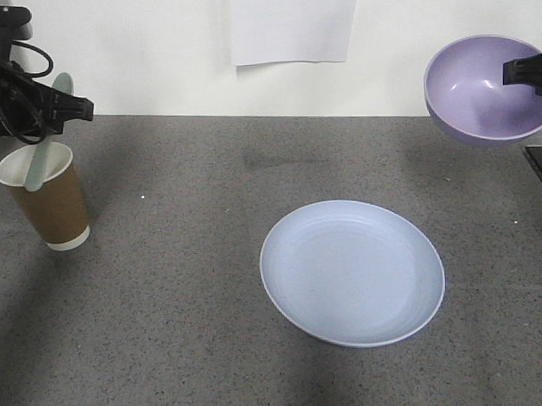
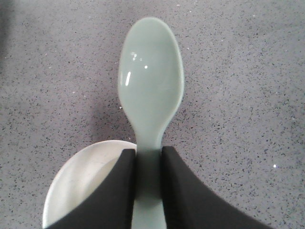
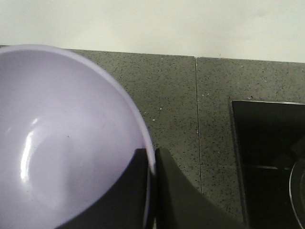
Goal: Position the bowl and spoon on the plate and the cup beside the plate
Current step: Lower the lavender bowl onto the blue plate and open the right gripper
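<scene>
The pale blue plate (image 1: 352, 271) lies flat on the grey counter, right of centre. At far left the brown paper cup (image 1: 46, 200) stands upright. Over it my left gripper (image 1: 67, 108) is shut on the handle of the mint-green spoon (image 1: 44, 140), whose other end reaches down in front of the cup's mouth. In the left wrist view the spoon (image 2: 150, 81) points away from the jaws, with the cup's white rim (image 2: 81, 176) below left. My right gripper (image 1: 525, 69) holds the lavender bowl (image 1: 481, 89) in the air at upper right, tilted, jaws pinching its rim (image 3: 149, 157).
A white sheet of paper (image 1: 291, 24) hangs on the back wall. A black appliance edge (image 1: 541, 167) sits at the counter's right side, seen as a dark glass panel (image 3: 267, 162) in the right wrist view. A seam (image 3: 198, 119) runs across the counter.
</scene>
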Robot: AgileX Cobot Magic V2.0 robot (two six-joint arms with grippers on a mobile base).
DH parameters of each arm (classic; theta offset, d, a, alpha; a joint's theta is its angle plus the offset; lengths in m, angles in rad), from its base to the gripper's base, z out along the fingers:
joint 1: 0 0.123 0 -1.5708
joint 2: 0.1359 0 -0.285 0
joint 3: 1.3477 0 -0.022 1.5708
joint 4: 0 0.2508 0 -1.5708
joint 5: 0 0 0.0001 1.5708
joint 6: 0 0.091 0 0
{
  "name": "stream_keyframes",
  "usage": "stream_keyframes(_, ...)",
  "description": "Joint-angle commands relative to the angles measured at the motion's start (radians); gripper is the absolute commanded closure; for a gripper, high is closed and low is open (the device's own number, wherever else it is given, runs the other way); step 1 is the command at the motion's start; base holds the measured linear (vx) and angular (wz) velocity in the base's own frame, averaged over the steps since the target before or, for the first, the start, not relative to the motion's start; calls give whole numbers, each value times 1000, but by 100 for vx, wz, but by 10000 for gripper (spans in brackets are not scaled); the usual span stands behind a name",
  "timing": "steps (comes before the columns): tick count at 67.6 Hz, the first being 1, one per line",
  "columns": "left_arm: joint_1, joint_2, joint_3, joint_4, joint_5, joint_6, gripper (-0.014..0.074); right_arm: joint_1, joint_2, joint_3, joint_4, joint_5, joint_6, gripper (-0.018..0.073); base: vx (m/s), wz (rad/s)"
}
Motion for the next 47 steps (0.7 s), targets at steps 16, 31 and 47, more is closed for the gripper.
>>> stream_keyframes(16, -1, -47, -28, 0, -58, -2, 603, -4, -35, -30, -1, -63, -5, 570, 0, 0)
stream_keyframes(31, -1, -47, -28, 0, -58, -2, 603, -4, -35, -30, -1, -63, -5, 570, 0, 0)
stream_keyframes(47, -1, -47, -28, 0, -58, -2, 603, -4, -35, -30, -1, -63, -5, 570, 0, -1)
